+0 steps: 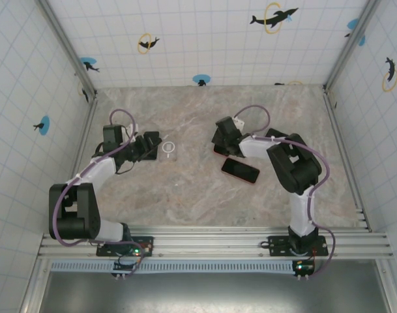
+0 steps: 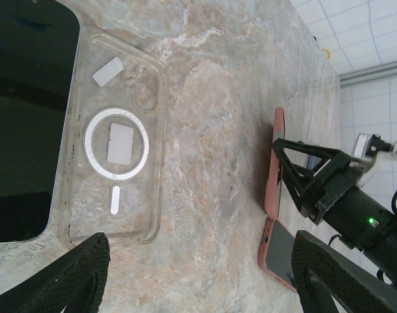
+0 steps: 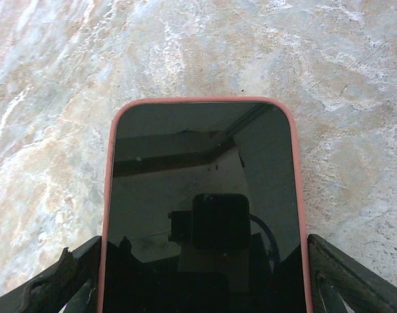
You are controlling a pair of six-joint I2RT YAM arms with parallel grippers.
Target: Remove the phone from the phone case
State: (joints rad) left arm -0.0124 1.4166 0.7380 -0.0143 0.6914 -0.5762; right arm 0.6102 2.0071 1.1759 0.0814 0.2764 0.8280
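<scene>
Phone point(image 3: 201, 208) was screen up in its pink case point(image 3: 109, 195), tilted up off the marbled table point(image 1: 185, 195), right of centre. The case rim ran unbroken round the visible end of the screen, so the phone was seated in it.

Right gripper point(image 3: 205, 242): we saw one finger on each long side of the pink case, both close against the rim. They were pressing on it, not only straddling it.

A second pink-cased phone point(image 1: 240, 170) lay just beside the first, nearer the arm bases, also screen up and filled.

Left of centre we noted a clear case point(image 2: 117, 143) lying flat and empty, with the white ring on its back panel showing through. A black phone point(image 2: 25, 117), bare of any case, lay close against its long side.

Left gripper point(image 2: 211, 280): jaws spread wide, with bare table between the fingers and nothing held. It was near the short end of the clear case.
</scene>
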